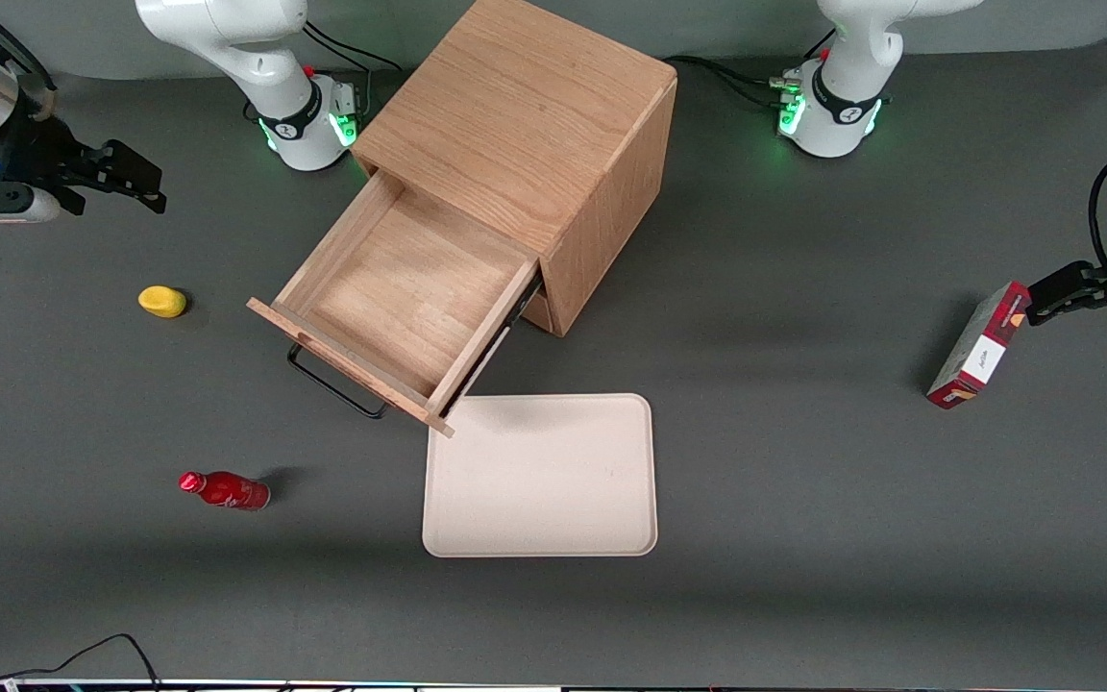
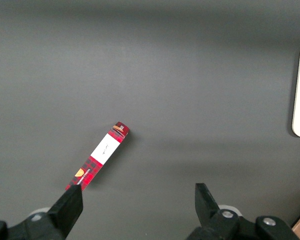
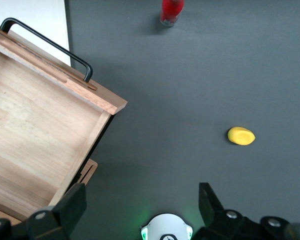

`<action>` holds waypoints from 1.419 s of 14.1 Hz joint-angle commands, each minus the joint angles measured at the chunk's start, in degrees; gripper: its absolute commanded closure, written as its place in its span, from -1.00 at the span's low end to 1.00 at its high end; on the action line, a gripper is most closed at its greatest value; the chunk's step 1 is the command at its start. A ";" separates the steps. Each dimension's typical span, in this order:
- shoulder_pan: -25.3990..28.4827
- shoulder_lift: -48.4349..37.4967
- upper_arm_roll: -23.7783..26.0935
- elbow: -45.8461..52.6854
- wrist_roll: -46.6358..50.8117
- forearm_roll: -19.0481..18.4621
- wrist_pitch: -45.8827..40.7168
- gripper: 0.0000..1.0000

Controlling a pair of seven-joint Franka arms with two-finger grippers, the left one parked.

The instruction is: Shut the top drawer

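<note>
The top drawer [image 1: 400, 288] of the wooden cube cabinet [image 1: 525, 125] is pulled far out and is empty. Its flat wood front carries a thin black wire handle [image 1: 332, 389]. The drawer [image 3: 35, 135] and its handle [image 3: 50, 42] also show in the right wrist view. My right gripper [image 1: 135, 183] hangs high above the table toward the working arm's end, well apart from the drawer. It is open and empty, fingers [image 3: 72, 202] spread wide around nothing.
A cream tray [image 1: 541, 476] lies on the table in front of the drawer, nearer the camera. A yellow lemon-like object [image 1: 162, 301] and a red bottle [image 1: 225, 490] lie toward the working arm's end. A red box [image 1: 979, 346] stands toward the parked arm's end.
</note>
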 commanded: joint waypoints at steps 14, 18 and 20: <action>0.55 2.36 0.68 5.70 0.18 -0.49 -0.98 -1.00; 0.64 8.42 3.83 13.52 3.50 -0.49 -1.50 -1.00; 0.73 13.23 8.38 20.00 5.19 -0.92 -1.85 -1.00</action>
